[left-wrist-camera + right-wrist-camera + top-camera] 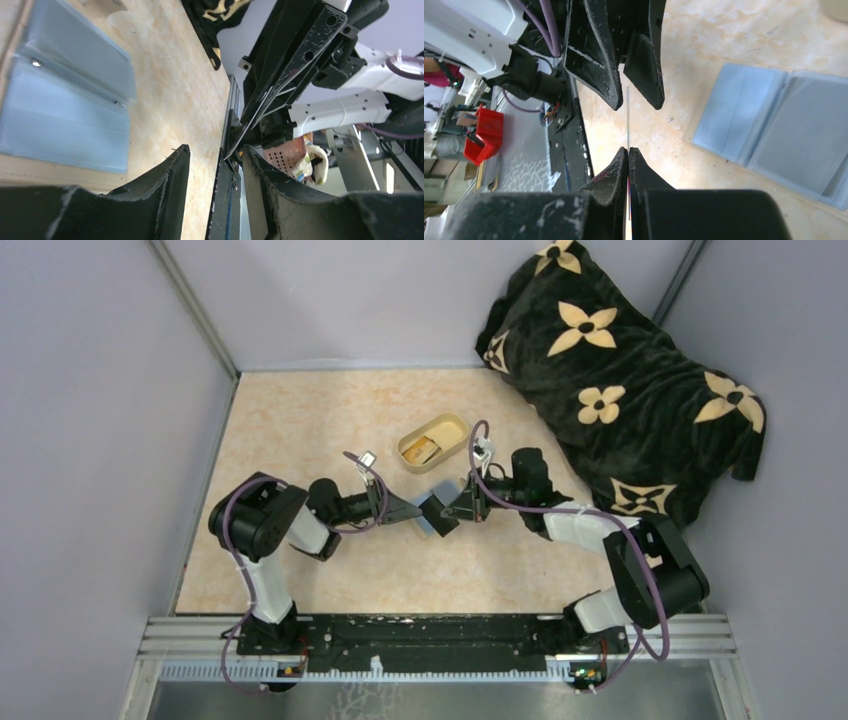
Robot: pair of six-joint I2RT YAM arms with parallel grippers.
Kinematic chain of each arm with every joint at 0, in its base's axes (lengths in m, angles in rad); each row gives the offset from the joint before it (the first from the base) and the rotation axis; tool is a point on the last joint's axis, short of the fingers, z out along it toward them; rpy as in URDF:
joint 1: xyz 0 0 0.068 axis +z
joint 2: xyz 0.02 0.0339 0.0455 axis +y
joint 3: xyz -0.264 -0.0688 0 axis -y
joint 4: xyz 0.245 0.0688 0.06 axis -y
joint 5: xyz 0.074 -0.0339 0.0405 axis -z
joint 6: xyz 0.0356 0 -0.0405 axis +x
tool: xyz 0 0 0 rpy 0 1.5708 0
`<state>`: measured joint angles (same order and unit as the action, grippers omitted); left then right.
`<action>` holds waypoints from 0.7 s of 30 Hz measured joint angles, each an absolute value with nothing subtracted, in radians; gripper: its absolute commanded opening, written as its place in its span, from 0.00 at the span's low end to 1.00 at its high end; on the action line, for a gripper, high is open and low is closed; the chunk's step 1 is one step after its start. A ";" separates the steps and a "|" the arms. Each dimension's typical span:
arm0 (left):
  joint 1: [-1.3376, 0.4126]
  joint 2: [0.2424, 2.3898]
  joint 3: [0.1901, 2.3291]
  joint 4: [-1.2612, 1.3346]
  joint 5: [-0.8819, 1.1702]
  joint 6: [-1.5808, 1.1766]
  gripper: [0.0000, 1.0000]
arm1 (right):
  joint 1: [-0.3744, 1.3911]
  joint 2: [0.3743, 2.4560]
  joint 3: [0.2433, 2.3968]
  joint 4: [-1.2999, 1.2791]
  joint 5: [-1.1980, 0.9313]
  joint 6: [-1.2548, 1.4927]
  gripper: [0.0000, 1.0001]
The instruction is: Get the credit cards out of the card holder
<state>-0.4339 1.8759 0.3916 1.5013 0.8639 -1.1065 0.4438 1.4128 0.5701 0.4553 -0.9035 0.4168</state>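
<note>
1. Reaching in from 7 and 5 o'clock, the two arms meet near the middle of the table point(300, 430), wrists turned toward each other.
2. The right gripper point(628, 150) is pinched tight on one credit card point(628, 120). The card is held clear of the table and shows in the wrist view only as a thin edge-on line.
3. The left gripper point(215, 150) faces it from the card's 9 o'clock side in the overhead view. Its fingers are parted, one on each side of the card's free edge, and neither pad visibly touches the card.
4. The card holder point(774, 130) lies spread open on the table, blue-grey faces up, partly hidden beneath the held card in the overhead view.
5. An oval cream dish point(457, 426) sits at 12 o'clock from the grippers, apart from them. A tan thing point(424, 450) lies inside it; what it is cannot be told.
6. A black blanket point(620, 380) with tan flowers is heaped at the table's 2 o'clock corner.
</note>
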 measured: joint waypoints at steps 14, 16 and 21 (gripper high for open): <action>-0.435 1.849 0.442 1.502 0.968 -1.098 0.00 | 0.490 1.418 0.572 0.345 -0.970 0.360 0.00; -0.436 1.849 0.442 1.502 0.980 -1.099 0.03 | 0.491 1.423 0.572 0.344 -0.970 0.359 0.00; -0.439 1.849 0.443 1.503 1.006 -1.099 0.44 | 0.491 1.444 0.573 0.344 -0.970 0.359 0.00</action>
